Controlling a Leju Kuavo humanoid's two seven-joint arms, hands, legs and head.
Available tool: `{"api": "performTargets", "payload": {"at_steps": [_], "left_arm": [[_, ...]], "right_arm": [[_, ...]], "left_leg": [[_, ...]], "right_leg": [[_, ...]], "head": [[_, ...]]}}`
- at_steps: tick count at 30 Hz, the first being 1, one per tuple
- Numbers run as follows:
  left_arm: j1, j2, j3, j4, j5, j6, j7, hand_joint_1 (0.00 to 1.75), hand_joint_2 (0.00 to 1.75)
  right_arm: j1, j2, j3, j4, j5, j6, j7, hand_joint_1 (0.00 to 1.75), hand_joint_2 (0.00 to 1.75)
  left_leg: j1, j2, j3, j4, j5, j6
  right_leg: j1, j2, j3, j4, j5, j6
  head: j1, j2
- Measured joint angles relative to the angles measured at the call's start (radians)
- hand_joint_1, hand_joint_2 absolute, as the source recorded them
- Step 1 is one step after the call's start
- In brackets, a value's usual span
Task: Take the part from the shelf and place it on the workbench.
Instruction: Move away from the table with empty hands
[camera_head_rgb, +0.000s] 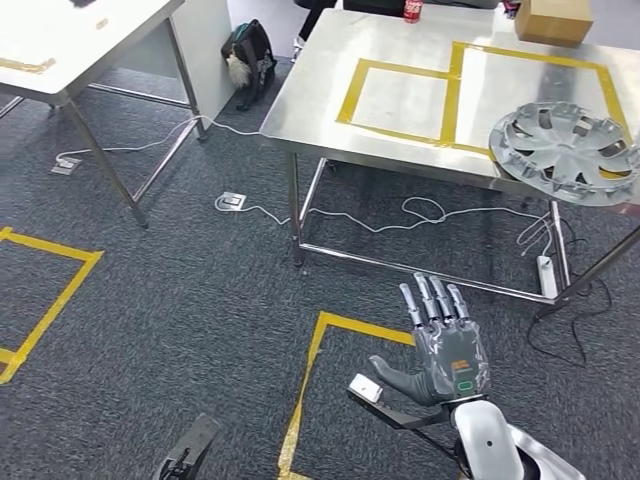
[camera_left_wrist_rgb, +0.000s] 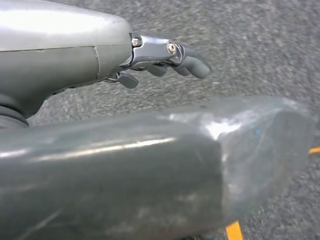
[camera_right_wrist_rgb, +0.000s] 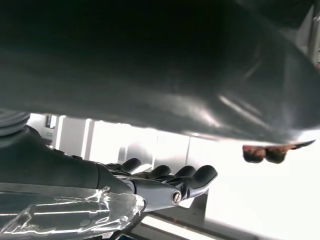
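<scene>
Head view, left to right: a white tabletop (camera_head_rgb: 45, 50) is cut off at the upper left corner, its metal legs standing on the grey carpet (camera_head_rgb: 189, 300), where yellow tape outlines (camera_head_rgb: 53, 290) mark the floor. A dark bag (camera_head_rgb: 247, 58) sits on the floor between the two tables, and a white cable (camera_head_rgb: 362, 222) trails across the carpet under the steel tabletop (camera_head_rgb: 317, 95). The carpet between the tables lies open and wide. On the steel tabletop, yellow tape frames two squares; the part, a silver wheel cover (camera_head_rgb: 564, 150), lies at the near right edge, overhanging it slightly and running off the picture's right side. A cardboard box (camera_head_rgb: 552, 18) and a red can (camera_head_rgb: 412, 10) sit at the far edge, both cut off.

The right hand (camera_head_rgb: 441, 345) hovers well above the carpet, fingers straight and spread, holding nothing. In the left wrist view the left hand (camera_left_wrist_rgb: 166, 55) hangs over carpet, fingers loosely extended, grasping nothing.
</scene>
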Motion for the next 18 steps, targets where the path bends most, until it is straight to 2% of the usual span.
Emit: {"api": "performTargets", "payload": {"at_steps": [1,2,3,4,5,6,8,9,10,12,13,14,15,16,17,18], "left_arm": [[0.001,0.000,0.000,0.000,0.001,0.000,0.000,0.00,0.00],[0.001,0.000,0.000,0.000,0.001,0.000,0.000,0.00,0.00],[0.000,-0.001,0.000,0.000,0.001,0.000,0.000,0.00,0.00],[-0.001,-0.001,0.000,0.000,0.001,0.000,0.000,0.00,0.00],[-0.002,0.000,0.000,0.000,0.001,0.000,0.000,0.00,0.00],[-0.002,0.000,0.000,0.000,0.001,0.000,0.000,0.00,0.00],[0.001,0.001,0.000,0.000,0.001,0.000,0.000,0.00,0.00],[0.003,0.002,0.000,0.000,0.001,0.000,0.000,0.00,0.00],[0.003,0.002,0.000,0.000,0.000,0.000,0.000,0.00,0.00],[0.000,0.002,0.000,0.000,-0.001,0.000,0.000,0.00,0.00],[-0.002,0.001,0.000,0.000,-0.002,0.000,0.000,0.00,0.00],[-0.001,0.001,0.000,0.000,-0.002,0.000,0.000,0.00,0.00],[0.000,0.001,0.000,0.000,-0.003,0.000,0.000,0.00,0.00],[0.000,0.001,0.000,0.000,-0.003,0.000,0.000,0.00,0.00],[0.001,0.002,0.000,0.000,-0.004,0.000,0.000,0.00,0.00],[0.000,0.002,0.000,0.000,-0.004,0.000,0.000,0.00,0.00]], "right_arm": [[0.000,0.000,0.000,0.000,0.000,0.000,0.000,0.00,0.00],[0.000,0.000,0.000,0.000,0.000,0.000,0.000,0.00,0.00],[0.000,0.000,0.000,0.000,0.000,0.000,0.000,0.00,0.00],[-0.001,-0.001,0.000,-0.001,0.000,0.000,0.000,0.00,0.00],[0.000,-0.001,0.000,-0.001,0.000,0.000,0.000,0.00,0.00],[0.000,-0.001,0.000,-0.001,0.000,0.000,0.000,0.00,0.00],[-0.001,-0.002,0.000,-0.002,0.000,0.000,0.000,0.00,0.00],[-0.001,-0.002,0.000,-0.003,0.000,0.000,0.000,0.00,0.00],[-0.001,-0.002,0.000,-0.004,0.000,0.000,0.000,0.00,0.00],[0.004,-0.002,-0.001,-0.006,0.000,-0.001,0.000,0.00,0.00],[0.008,-0.002,-0.001,-0.006,0.000,-0.001,0.000,0.00,0.00],[0.012,-0.002,-0.001,-0.006,0.000,-0.002,0.000,0.00,0.00],[0.015,-0.003,-0.001,-0.007,0.000,-0.002,0.000,0.00,0.00],[0.017,-0.003,-0.001,-0.007,0.000,-0.002,0.000,0.00,0.00],[0.018,-0.003,-0.001,-0.009,0.000,-0.002,0.000,0.00,0.00],[0.018,-0.003,-0.001,-0.011,0.000,-0.002,0.000,0.00,0.00]], "left_leg": [[0.000,-0.015,-0.001,0.001,0.002,-0.002],[0.001,-0.029,-0.002,0.002,0.004,-0.004],[0.000,-0.042,-0.003,0.003,0.006,-0.008],[0.001,-0.055,-0.007,0.005,0.009,-0.012],[0.002,-0.066,-0.012,0.006,0.012,-0.018],[0.003,-0.077,-0.018,0.006,0.017,-0.025],[0.008,-0.092,-0.027,0.003,0.024,-0.039],[0.007,-0.078,-0.034,0.012,0.018,-0.045],[0.005,-0.051,-0.048,0.038,0.000,-0.049],[0.002,0.014,-0.104,0.155,-0.065,-0.056],[0.003,0.030,-0.136,0.225,-0.095,-0.059],[0.003,0.037,-0.158,0.275,-0.112,-0.060],[0.003,0.040,-0.162,0.291,-0.110,-0.060],[0.003,0.043,-0.145,0.267,-0.091,-0.058],[0.002,0.053,-0.110,0.209,-0.061,-0.054],[-0.002,0.078,-0.067,0.137,-0.035,-0.049]], "right_leg": [[0.000,0.004,0.023,-0.041,0.027,-0.003],[-0.002,0.019,0.060,-0.110,0.062,-0.005],[-0.005,0.047,0.097,-0.181,0.085,-0.006],[-0.008,0.073,0.126,-0.236,0.100,-0.007],[-0.010,0.092,0.142,-0.266,0.103,-0.007],[-0.009,0.098,0.146,-0.274,0.099,-0.010],[-0.007,0.074,0.146,-0.276,0.105,-0.020],[-0.007,0.061,0.147,-0.278,0.109,-0.026],[-0.008,0.046,0.147,-0.281,0.112,-0.032],[-0.006,0.014,0.146,-0.284,0.114,-0.040],[-0.004,-0.004,0.145,-0.284,0.114,-0.041],[-0.002,-0.020,0.144,-0.284,0.114,-0.042],[-0.001,-0.035,0.144,-0.284,0.113,-0.042],[-0.001,-0.049,0.144,-0.284,0.113,-0.041],[0.000,-0.062,0.145,-0.284,0.113,-0.041],[0.002,-0.075,0.147,-0.284,0.112,-0.039]], "head": [[0.000,0.000],[0.000,0.000],[0.000,0.000],[0.000,0.000],[-0.001,0.000],[-0.001,0.000],[-0.001,0.000],[-0.004,0.000],[-0.007,0.000],[-0.014,0.000],[-0.015,0.000],[-0.015,0.000],[-0.015,0.000],[-0.015,0.000],[-0.015,0.000],[-0.015,0.000]]}}
